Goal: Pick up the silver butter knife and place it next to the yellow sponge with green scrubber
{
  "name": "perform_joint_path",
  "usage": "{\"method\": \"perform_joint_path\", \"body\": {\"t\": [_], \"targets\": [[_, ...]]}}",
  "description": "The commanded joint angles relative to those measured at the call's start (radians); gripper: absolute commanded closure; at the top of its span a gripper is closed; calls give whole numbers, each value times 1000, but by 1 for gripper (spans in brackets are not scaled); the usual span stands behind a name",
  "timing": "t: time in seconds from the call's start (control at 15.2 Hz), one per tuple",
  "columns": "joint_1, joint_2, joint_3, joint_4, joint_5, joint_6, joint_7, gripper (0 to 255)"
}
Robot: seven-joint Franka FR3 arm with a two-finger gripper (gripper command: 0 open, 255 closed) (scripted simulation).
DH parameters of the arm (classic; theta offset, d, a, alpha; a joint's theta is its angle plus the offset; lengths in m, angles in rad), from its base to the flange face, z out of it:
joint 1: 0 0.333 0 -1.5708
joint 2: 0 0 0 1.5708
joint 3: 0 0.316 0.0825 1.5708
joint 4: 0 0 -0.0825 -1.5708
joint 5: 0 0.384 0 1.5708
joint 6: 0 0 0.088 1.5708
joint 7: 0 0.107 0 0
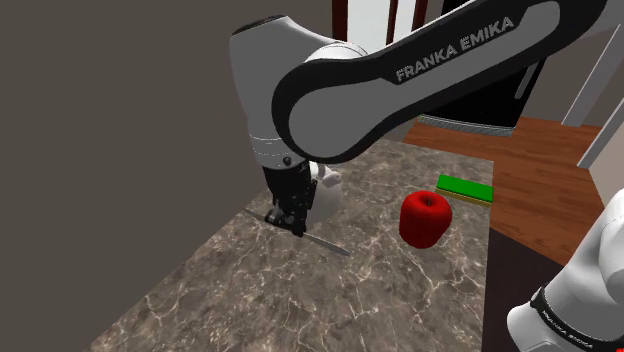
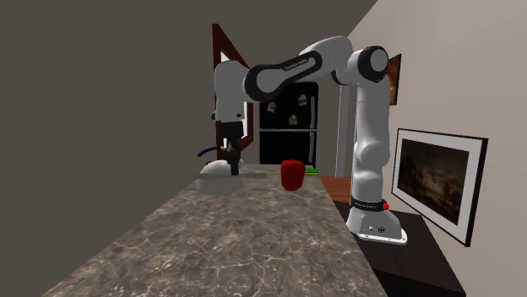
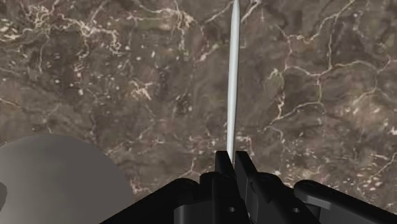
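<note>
The silver butter knife (image 3: 232, 83) is a thin pale blade seen edge-on, running away from my gripper (image 3: 232, 162) over the marble counter. The two black fingers clasp the knife near its middle. In the shoulder view the gripper (image 1: 286, 222) stands low over the counter, and the knife (image 1: 322, 243) sticks out toward that view's right. I cannot tell whether the blade touches the surface. The sponge (image 1: 465, 188), green on top with a yellow edge, lies at the counter's far right, well away from the gripper. The gripper (image 2: 232, 167) hangs beside a pale domed thing.
A red apple (image 1: 426, 218) stands between the gripper and the sponge. A pale grey domed object (image 1: 325, 186) sits right behind the gripper. The dark marble counter (image 1: 250, 300) ends at a wall on the shoulder view's left. A black fridge (image 2: 287, 131) stands beyond.
</note>
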Motion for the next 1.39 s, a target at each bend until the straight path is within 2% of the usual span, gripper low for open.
{"method": "perform_joint_path", "body": {"t": [0.0,0.59,1.32], "targets": [[-24,-59,-22,-59,33,8,-62,255],[-107,-237,-165,-237,93,15,-324,255],[-217,-326,-352,-334,55,13,-606,255]]}}
